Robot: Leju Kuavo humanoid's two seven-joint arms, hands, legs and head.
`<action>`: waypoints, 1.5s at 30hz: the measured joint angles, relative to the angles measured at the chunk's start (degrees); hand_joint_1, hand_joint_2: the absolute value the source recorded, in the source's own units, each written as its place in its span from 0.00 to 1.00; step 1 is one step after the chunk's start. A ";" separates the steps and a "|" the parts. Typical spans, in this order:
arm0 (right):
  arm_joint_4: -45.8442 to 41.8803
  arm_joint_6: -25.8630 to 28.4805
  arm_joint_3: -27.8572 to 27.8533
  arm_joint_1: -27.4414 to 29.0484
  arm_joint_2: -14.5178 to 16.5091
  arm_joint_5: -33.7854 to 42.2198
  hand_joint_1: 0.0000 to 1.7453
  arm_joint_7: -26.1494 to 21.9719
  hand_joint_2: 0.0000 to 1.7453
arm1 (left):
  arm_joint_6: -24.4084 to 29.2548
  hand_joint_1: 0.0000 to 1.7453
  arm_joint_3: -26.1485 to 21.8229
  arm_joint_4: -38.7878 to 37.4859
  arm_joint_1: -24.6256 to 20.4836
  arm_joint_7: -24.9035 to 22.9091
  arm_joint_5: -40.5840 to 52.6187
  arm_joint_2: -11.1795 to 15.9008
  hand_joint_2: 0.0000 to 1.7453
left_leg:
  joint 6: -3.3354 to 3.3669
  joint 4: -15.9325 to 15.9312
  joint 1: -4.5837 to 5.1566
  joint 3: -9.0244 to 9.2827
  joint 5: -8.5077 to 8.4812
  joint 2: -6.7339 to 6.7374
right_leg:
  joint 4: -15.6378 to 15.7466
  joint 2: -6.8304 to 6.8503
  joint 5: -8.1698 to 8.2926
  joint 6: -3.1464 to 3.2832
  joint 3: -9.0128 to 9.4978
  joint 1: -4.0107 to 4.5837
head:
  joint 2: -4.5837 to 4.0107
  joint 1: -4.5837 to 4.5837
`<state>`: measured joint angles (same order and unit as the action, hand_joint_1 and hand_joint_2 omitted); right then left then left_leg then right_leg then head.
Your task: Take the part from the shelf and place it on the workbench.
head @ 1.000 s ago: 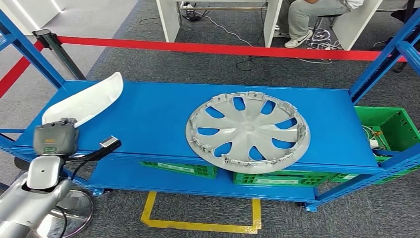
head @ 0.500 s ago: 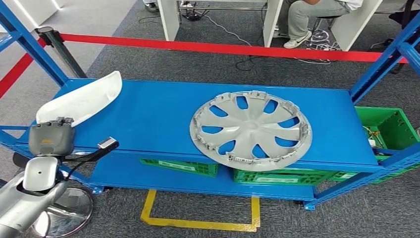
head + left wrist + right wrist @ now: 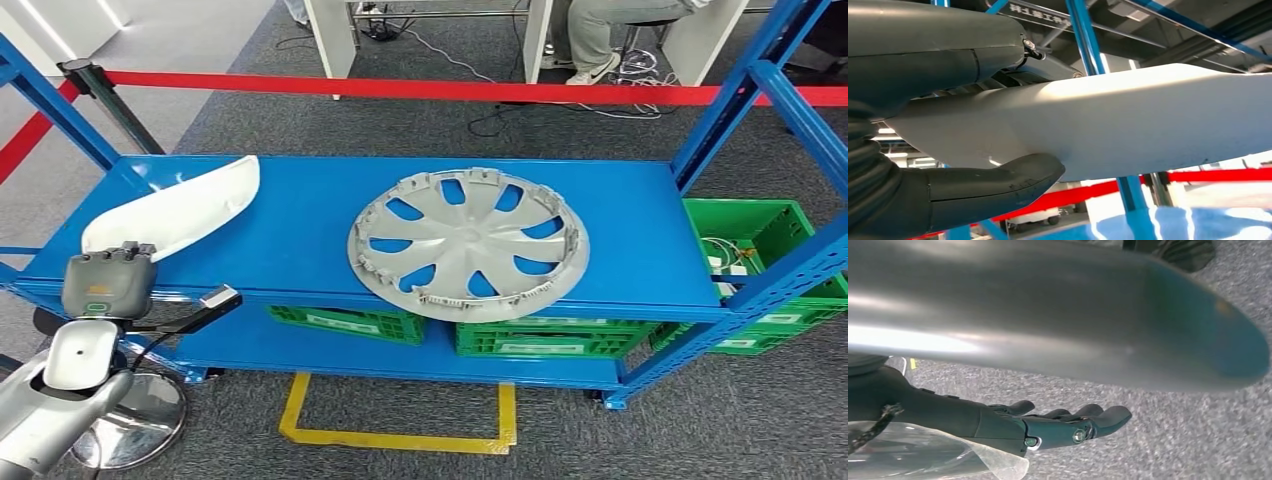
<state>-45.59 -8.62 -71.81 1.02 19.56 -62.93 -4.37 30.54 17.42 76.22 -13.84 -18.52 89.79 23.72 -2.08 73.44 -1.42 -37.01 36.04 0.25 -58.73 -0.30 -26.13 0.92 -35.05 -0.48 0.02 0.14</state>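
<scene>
Left post [image 3: 60, 105]: blue upright at the shelf's left end, close behind the part; red barrier tape [image 3: 400, 90] runs across beyond the shelf.

Left hand [image 3: 105, 283]: at the shelf's front-left corner, holding the part. In the left wrist view the thumb [image 3: 998, 182] lies under the white body and the fingers [image 3: 938, 47] over it; a firm clasp.

Part [image 3: 175, 212]: white curved shell, at the shelf's left end, one end in the hand, the far end toward the back edge. Whether it rests on the deck or is just lifted cannot be told.

Shelf [image 3: 300, 235]: blue deck, bare between part and hubcap.

Hubcap [image 3: 468, 243]: grey, flat, mid-deck, overhanging the front edge; well apart from the part.

Crates [image 3: 745, 230]: green, on the lower level and at the right end.

Right hand [image 3: 1068, 427]: hangs over grey carpet, fingers loosely extended, holding nothing.

Progress: part grasped; withdrawal, carry and placing on the workbench remain.

Clearance: the open front-left corner looks the freest way out; the post, and the hubcap's overhang, are the edges to mind.
</scene>
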 joint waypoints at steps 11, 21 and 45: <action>-0.27 -0.03 -0.01 0.19 0.56 3.27 0.00 1.10 0.00 | -1.07 1.00 -4.12 1.10 1.02 3.20 0.00 -0.15 1.00 | 3.25 -18.49 1.21 8.96 -8.05 0.25 | -2.79 0.03 -1.03 -2.29 -3.57 0.29 | 0.00 0.01; -0.25 1.81 4.07 1.14 0.60 6.49 0.00 2.80 0.00 | -1.39 1.00 -8.85 1.77 5.09 4.62 -1.04 0.46 1.00 | 1.73 -16.83 1.29 1.68 -13.27 0.47 | 1.30 -0.02 -5.16 -2.86 8.00 -0.11 | 0.00 0.12; 1.02 3.92 10.62 2.43 0.55 10.53 0.00 3.40 0.00 | -1.70 1.00 -16.25 3.39 9.13 7.47 -3.76 3.07 1.00 | 3.49 -18.30 1.46 5.43 -10.58 0.46 | -14.00 0.35 -8.99 -2.72 -4.91 0.22 | 0.00 0.00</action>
<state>-44.58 -4.70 -61.19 3.44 20.11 -52.40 -0.96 28.85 1.17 79.60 -4.71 -11.04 86.03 26.79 1.41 55.14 0.04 -31.59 25.46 0.71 -72.73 0.05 -35.12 -1.81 -39.96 -0.26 0.02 0.14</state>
